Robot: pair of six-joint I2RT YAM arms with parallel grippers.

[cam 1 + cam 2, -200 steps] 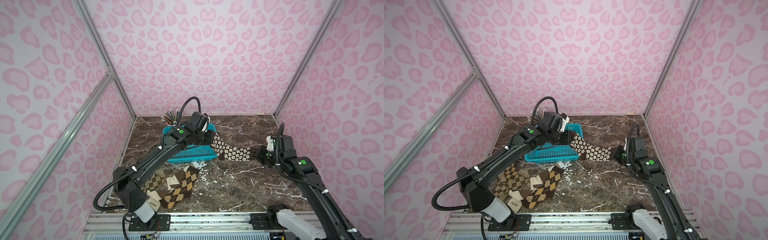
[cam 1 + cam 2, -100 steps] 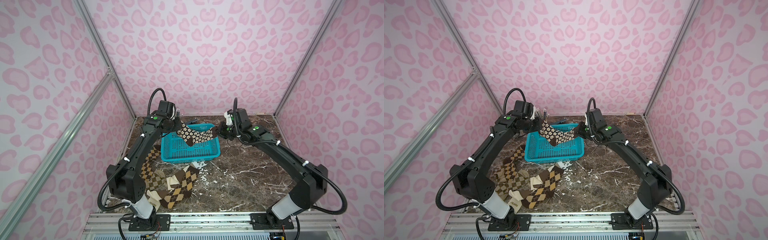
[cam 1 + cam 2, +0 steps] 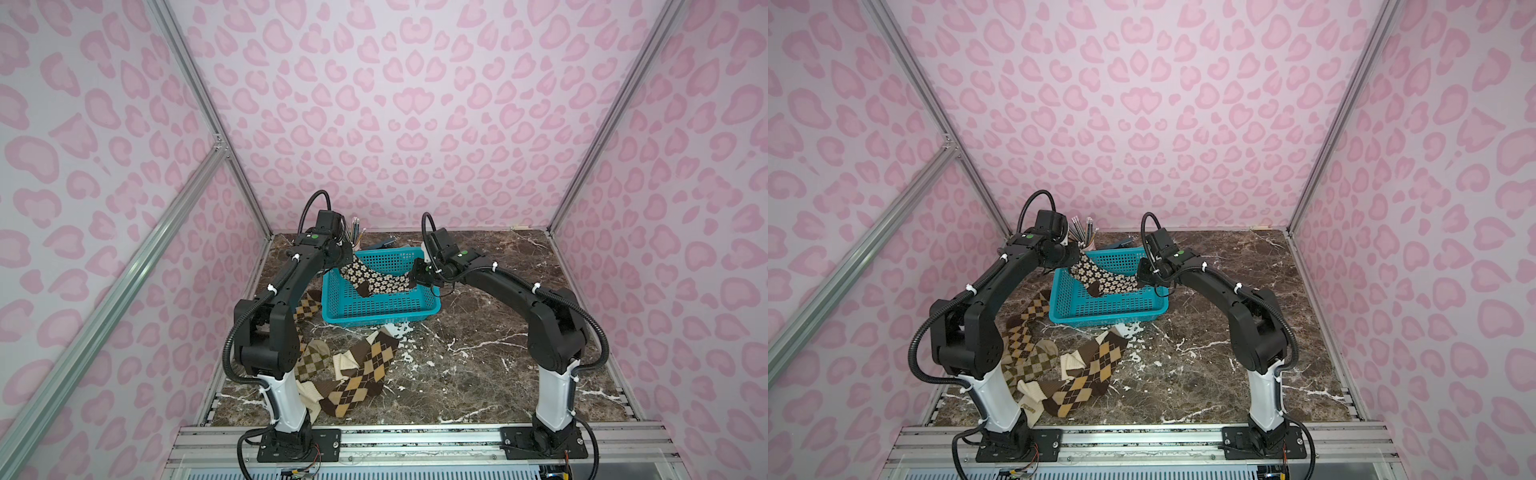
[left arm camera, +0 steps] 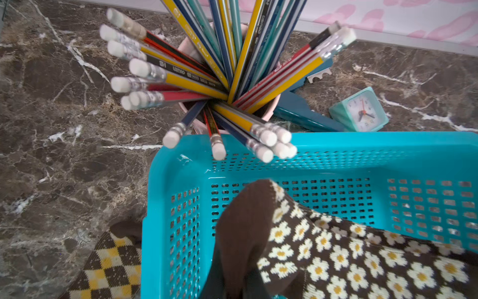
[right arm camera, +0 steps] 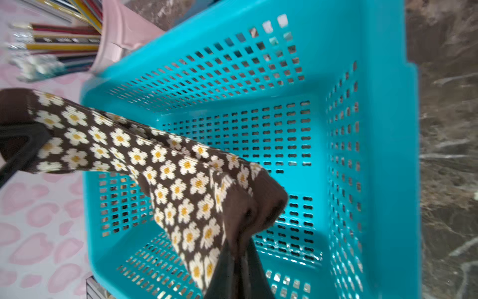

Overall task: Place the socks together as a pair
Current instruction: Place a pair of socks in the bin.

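Presently the dark brown flowered sock (image 3: 376, 282) hangs stretched across the teal basket (image 3: 382, 320), its middle sagging inside the walls; whether it is one layer or two, I cannot tell. Left fingers (image 5: 20, 147) are clamped tight on one end, right fingers (image 5: 223, 278) on the brown cuff. A second ago it hung beside the basket, over open surface (image 3: 478, 332); it has since been carried across and lowered. Judgement: release appears imminent. Argyle socks (image 3: 357, 374) lie loose near the left arm's base.
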